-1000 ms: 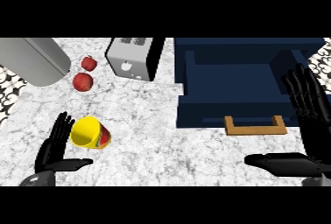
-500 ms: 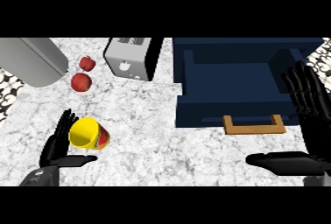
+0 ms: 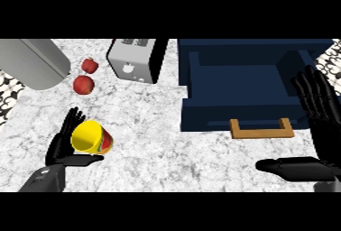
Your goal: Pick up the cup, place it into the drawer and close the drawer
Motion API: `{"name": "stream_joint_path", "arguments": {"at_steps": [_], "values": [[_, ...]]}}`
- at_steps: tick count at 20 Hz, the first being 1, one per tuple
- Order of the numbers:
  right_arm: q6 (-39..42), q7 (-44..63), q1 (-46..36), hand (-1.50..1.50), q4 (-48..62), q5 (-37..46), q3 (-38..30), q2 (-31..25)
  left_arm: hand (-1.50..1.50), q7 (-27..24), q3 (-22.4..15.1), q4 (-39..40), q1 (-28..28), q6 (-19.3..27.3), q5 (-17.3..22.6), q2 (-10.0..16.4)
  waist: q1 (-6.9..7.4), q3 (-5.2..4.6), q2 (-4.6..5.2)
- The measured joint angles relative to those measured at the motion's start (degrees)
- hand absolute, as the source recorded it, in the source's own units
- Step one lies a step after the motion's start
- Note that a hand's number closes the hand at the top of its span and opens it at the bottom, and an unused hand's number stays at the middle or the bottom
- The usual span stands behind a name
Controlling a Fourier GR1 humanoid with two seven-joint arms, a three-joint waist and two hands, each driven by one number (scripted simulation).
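A yellow cup with a red and green band stands upright on the marble counter at lower left, its mouth facing up. My left hand stands open just left of the cup, fingers straight up and thumb reaching under it. The dark blue drawer is pulled open at upper right, with a wooden handle on its front. My right hand is open at the right edge beside the drawer, fingers up, thumb stretched left.
A silver toaster stands at the back middle. Two red apples lie left of it. A grey metal cylinder lies at the back left. Bare marble counter spreads between my hands.
The left hand has shifted slightly right and closer to the cup. The right hand has barely moved.
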Motion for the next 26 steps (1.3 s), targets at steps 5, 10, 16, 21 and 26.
{"name": "stream_joint_path", "arguments": {"at_steps": [5,10,16,21,26], "values": [[0.03,0.15,-0.34,-1.50,0.31,0.17,0.20,0.15,-1.50,0.09,-0.58,-0.76,-0.46,-1.58,0.21,-1.66,-0.04,-0.02,0.03],[-0.15,0.26,0.43,-1.50,-0.35,0.26,0.71,0.80,1.50,0.93,-0.73,-1.39,-0.46,-4.70,1.10,-2.32,-0.11,-0.05,0.04],[0.44,-0.21,-0.07,-1.50,0.89,-0.13,-0.07,0.18,1.50,2.46,-1.62,-3.01,-0.43,-8.69,2.02,-3.91,0.03,-0.02,-0.01],[0.51,0.62,0.17,-1.50,0.25,0.00,0.02,0.03,1.50,2.67,-1.03,-4.50,-0.93,-9.78,3.87,-5.33,0.01,-0.03,-0.03],[0.22,0.76,-0.54,-1.50,0.47,0.15,-0.45,-0.10,1.50,0.60,3.05,-5.42,-0.10,-6.65,7.82,-4.86,0.23,-0.01,0.00]]}}
